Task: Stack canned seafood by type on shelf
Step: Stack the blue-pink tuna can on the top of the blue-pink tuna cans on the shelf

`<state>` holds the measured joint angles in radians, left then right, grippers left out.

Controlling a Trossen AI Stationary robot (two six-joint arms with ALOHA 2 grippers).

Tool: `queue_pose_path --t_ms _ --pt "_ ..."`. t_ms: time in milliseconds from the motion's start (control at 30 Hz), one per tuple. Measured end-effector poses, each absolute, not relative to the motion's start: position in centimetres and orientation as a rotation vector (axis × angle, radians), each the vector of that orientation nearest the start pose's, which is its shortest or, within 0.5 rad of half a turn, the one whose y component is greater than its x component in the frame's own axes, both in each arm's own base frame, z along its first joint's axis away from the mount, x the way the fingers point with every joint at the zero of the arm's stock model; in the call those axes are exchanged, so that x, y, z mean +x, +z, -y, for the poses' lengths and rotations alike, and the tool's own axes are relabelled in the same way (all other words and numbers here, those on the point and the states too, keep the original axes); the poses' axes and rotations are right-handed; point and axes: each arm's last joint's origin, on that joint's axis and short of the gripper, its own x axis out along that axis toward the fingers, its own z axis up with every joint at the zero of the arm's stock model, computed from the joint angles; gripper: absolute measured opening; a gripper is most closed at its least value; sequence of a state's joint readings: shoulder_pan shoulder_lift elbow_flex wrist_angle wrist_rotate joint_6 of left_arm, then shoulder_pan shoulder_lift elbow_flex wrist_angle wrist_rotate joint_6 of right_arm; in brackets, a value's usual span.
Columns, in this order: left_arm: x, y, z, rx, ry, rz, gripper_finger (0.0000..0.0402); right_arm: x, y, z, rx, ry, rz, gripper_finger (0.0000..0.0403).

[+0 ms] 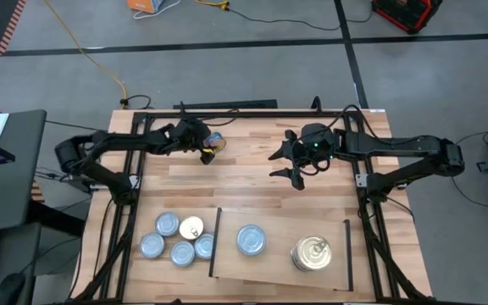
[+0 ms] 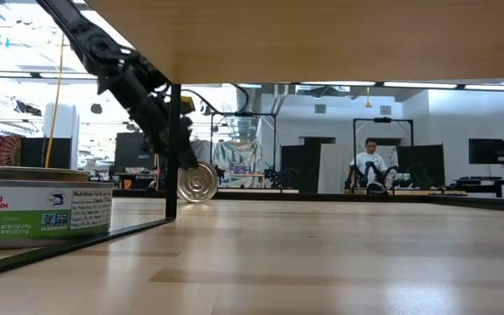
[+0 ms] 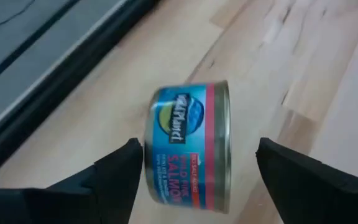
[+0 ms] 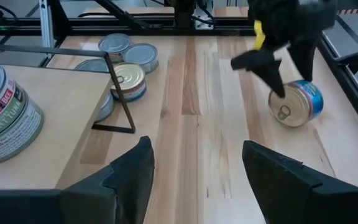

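Observation:
A blue-labelled seafood tin (image 3: 188, 155) stands on its edge on the tabletop near the far edge, gold lid (image 4: 284, 112) facing my right arm. My left gripper (image 3: 197, 168) is open and comes down over it, one finger beside each flat end. The shelf (image 1: 278, 267), a pale board with black side strips, lies at the near edge. It carries one silvery-blue tin (image 1: 251, 240) and a stack of gold-lidded tins (image 1: 312, 252). Several more tins (image 1: 176, 239) lie flat on the table left of the shelf. My right gripper (image 1: 276, 165) hovers open at mid-table, touching nothing. My left gripper stands astride the tin on its edge, slanting down from the far-left side. One finger (image 3: 120, 168) is close to the tin's flat end and the other (image 3: 291, 171) is clearly apart. I cannot tell whether the near finger touches it.
The black frame rail (image 1: 227, 113) runs along the far edge just behind the tin. Bare tabletop (image 1: 244, 191) lies between the two grippers and the shelf. In the low view, a labelled tin (image 2: 42, 210) sits close at the left, and a person (image 2: 372, 166) is seated far off.

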<state>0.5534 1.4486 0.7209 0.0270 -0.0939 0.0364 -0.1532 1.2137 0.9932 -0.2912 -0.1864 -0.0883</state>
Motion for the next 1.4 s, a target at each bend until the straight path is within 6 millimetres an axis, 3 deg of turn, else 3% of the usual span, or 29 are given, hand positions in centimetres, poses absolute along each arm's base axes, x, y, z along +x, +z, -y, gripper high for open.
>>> queue_pose_path --t_ms 167,267,367,500,600,700,800,900,1167,1400 --pt "24.8 17.0 -15.7 -0.128 0.568 -0.783 0.0297 26.2 30.9 3.5 0.001 0.054 -0.501 0.0271" --pt "25.1 17.0 -15.9 -0.115 0.550 -0.787 0.0260 26.2 30.9 3.5 0.000 0.054 -0.501 0.0271" --pt "25.2 17.1 -15.8 -0.104 0.544 -0.783 0.0198 26.2 31.0 3.5 -0.001 0.054 -0.492 0.0271" --pt "25.0 17.8 -15.6 -0.104 0.527 -0.762 0.0187 26.2 31.0 3.5 0.012 0.051 -0.493 0.0271" --pt "24.6 19.6 -15.2 -0.090 0.484 -0.690 0.0187 26.2 30.9 3.5 0.014 0.051 -0.494 0.0271" --pt "24.0 22.7 -14.2 -0.061 0.391 -0.538 0.0187 26.2 30.9 3.5 -0.032 0.062 -0.492 0.0271" --pt "23.7 26.0 -12.3 -0.012 0.279 -0.360 0.0187 26.4 31.0 3.7 -0.090 0.065 -0.472 0.0271" --pt "23.8 28.0 -10.3 0.041 0.197 -0.250 0.0187 26.8 31.0 4.1 -0.109 0.055 -0.448 0.0271" --pt "25.3 30.1 -5.2 0.208 0.091 -0.071 0.0187 27.8 30.2 4.9 -0.110 0.031 -0.448 0.0272" --pt "26.7 30.8 -3.5 0.279 0.121 0.012 0.0187 29.1 29.3 5.2 -0.098 0.029 -0.440 0.0327"
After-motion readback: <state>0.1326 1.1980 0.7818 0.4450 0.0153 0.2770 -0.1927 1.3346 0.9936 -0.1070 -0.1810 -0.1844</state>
